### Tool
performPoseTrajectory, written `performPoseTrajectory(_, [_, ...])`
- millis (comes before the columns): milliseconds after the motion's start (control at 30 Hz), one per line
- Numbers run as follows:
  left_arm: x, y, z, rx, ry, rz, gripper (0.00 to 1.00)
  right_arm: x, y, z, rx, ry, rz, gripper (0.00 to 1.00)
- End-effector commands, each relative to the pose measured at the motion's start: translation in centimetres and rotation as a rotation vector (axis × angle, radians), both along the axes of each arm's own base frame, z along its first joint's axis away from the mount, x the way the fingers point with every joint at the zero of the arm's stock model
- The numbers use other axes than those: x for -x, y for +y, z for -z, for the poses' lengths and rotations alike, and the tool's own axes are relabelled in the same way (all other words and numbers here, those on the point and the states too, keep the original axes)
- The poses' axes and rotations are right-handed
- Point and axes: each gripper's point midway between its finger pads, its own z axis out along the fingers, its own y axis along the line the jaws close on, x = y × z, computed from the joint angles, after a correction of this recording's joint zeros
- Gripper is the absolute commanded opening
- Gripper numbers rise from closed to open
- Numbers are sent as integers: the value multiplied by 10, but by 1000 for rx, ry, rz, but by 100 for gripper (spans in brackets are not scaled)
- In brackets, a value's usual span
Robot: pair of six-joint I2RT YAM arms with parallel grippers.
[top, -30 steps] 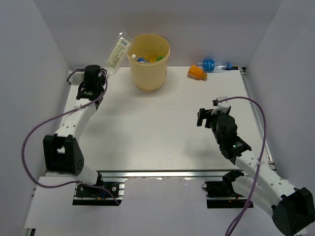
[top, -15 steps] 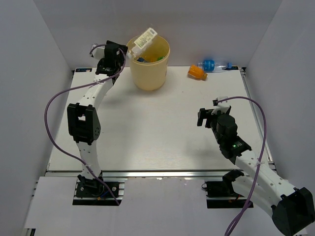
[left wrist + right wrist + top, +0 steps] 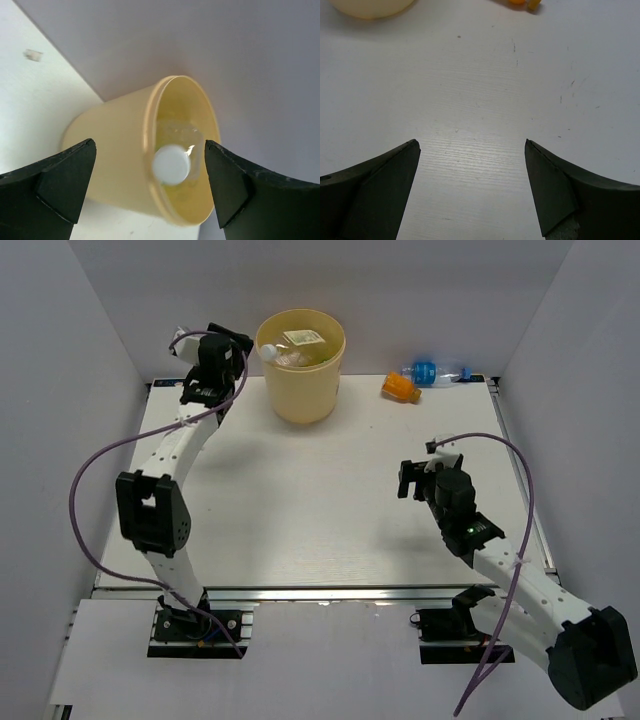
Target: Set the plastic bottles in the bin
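At upper centre of the white table [image 3: 300, 500]: one round pale-yellow plastic bin [image 3: 300, 395], upright. Left pincer [image 3: 232, 352] just beside its rim, spread, holding nothing. Right pincer [image 3: 418, 475] at mid right, spread over bare table. Bottles visible, three: one clear bottle with cream label and white cap [image 3: 300, 339] lying on top inside the bin; one clear blue-label bottle [image 3: 436, 371] and one stubby orange bottle [image 3: 400, 388] lying close together, upper right, outside. Anything under the cream one: can't tell. Likely light, thin-walled, slick, prone to rolling. Pinch across mid-body, gentle squeeze.
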Motion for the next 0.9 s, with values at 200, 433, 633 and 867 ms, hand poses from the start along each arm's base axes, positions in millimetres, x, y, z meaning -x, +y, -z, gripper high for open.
performPoseTrajectory(200, [145, 63, 19, -188, 8, -111, 98, -50, 8, -1, -30, 74, -61, 89])
performPoseTrajectory(433, [216, 66, 131, -173, 174, -41, 98, -136, -5, 4, 64, 154, -91, 89])
performPoseTrajectory(633, [227, 73, 156, -206, 216, -53, 98, -246, -23, 39, 121, 245, 1, 90])
performPoseTrajectory(867, [228, 86, 151, -284, 215, -94, 98, -331, -10, 45, 183, 177, -126, 89])
